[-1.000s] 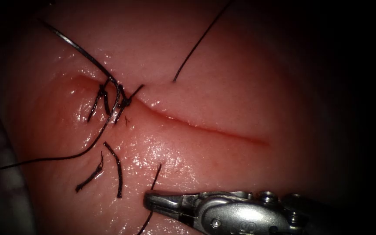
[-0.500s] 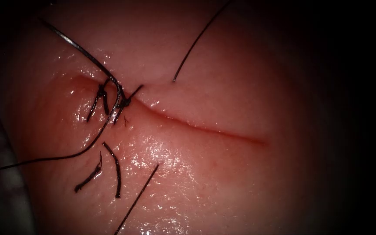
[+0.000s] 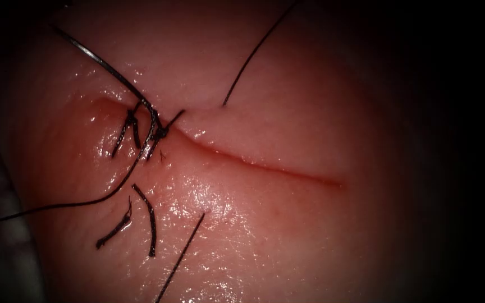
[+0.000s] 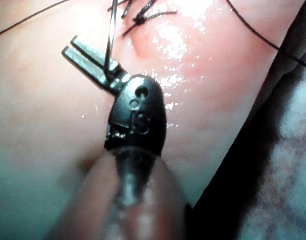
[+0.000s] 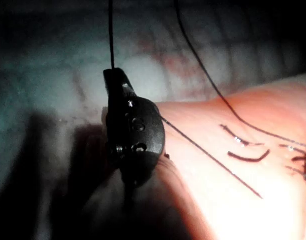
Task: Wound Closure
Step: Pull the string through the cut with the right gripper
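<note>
— Background?
— Pale cloth (image 4: pixel 293 165) under and around, dark at the edges. On it the tissue (image 3: pixel 287 112), pink and wet.

— Tools?
— Left tool (image 4: pixel 70 46) low over the tissue, fingers (image 4: pixel 85 65) narrow and nearly parallel, clamped on the needle (image 4: pixel 111 35) close to their hinge. Right tool (image 5: pixel 112 75) off the tissue's edge, above the cloth, seen edge-on, fingers pressed together on the thread (image 5: pixel 111 35), with one strand rising straight from the tip.

— Wound?
— Cut (image 3: pixel 265 165) slanting down to the right, unstitched along most of its length.

— Needle's place?
— Arcs from the dark upper left down to the left end of the cut. Cannot tell whether it enters the tissue there, or which end sits in the left tool.

— Thread?
— One strand from the tissue just above the cut up toward the top edge, another from below the cut down to the bottom edge, a third trailing off left.

— Smaller bits?
— Knot (image 3: pixel 161 133) at the cut's left end. Two cut ends (image 3: pixel 151 224) lying loose below it, left of the cut.
</note>
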Available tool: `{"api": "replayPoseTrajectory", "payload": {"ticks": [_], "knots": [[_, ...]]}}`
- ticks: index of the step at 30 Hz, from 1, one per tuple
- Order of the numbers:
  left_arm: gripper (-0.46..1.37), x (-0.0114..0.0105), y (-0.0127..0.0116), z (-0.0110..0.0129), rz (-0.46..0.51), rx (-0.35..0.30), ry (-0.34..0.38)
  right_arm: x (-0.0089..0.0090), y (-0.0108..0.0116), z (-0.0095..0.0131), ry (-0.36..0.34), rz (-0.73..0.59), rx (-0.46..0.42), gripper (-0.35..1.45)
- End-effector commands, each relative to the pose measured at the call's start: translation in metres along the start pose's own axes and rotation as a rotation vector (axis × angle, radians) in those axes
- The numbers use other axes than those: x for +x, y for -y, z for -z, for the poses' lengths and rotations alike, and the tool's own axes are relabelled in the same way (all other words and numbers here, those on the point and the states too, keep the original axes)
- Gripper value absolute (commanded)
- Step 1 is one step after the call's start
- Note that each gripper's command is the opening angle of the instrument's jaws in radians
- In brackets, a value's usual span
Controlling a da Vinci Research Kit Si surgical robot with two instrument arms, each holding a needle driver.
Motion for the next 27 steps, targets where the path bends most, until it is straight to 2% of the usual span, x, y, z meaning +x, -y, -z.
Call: {"api": "replayPoseTrajectory", "payload": {"ticks": [1,7,9,10,12,13,15,17,20,27], "knots": [[-0.35,0.0000,0.0000,0.0000,0.000,-0.001,0.000,0.0000,0.0000,-0.0001,-0.005,-0.001,0.004,-0.35],[-0.35,0.0000,0.0000,0.0000,0.000,-0.001,0.000,0.0001,-0.0007,-0.0002,-0.029,0.006,0.030,-0.35],[-0.35,0.0000,0.0000,0.0000,0.000,-0.001,0.000,-0.0001,-0.0011,0.0003,-0.029,0.004,-0.001,-0.01],[-0.35,0.0000,0.0000,0.0000,0.000,-0.001,0.000,-0.0003,-0.0014,0.0007,-0.031,-0.001,-0.024,0.26],[-0.35,0.0000,0.0000,0.0000,0.000,-0.001,0.000,-0.0006,-0.0020,0.0019,-0.034,-0.017,-0.056,0.59],[-0.35,0.0000,0.0000,0.0000,0.000,-0.001,0.000,-0.0006,-0.0022,0.0023,-0.030,-0.015,-0.070,0.66],[-0.35,0.0000,0.0000,0.0000,0.000,-0.001,0.000,-0.0010,-0.0031,0.0040,-0.019,-0.014,-0.115,0.94],[-0.35,0.0000,0.0000,0.0000,0.000,-0.001,0.000,-0.0012,-0.0037,0.0055,-0.019,-0.010,-0.152,1.10],[-0.35,-0.0001,-0.0001,0.0001,0.005,0.000,0.000,-0.0016,-0.0046,0.0081,-0.025,-0.004,-0.205,1.23],[-0.35,-0.0001,-0.0001,0.0001,0.005,0.000,-0.001,-0.0024,-0.0062,0.0143,-0.016,0.019,-0.264,1.26]]}}
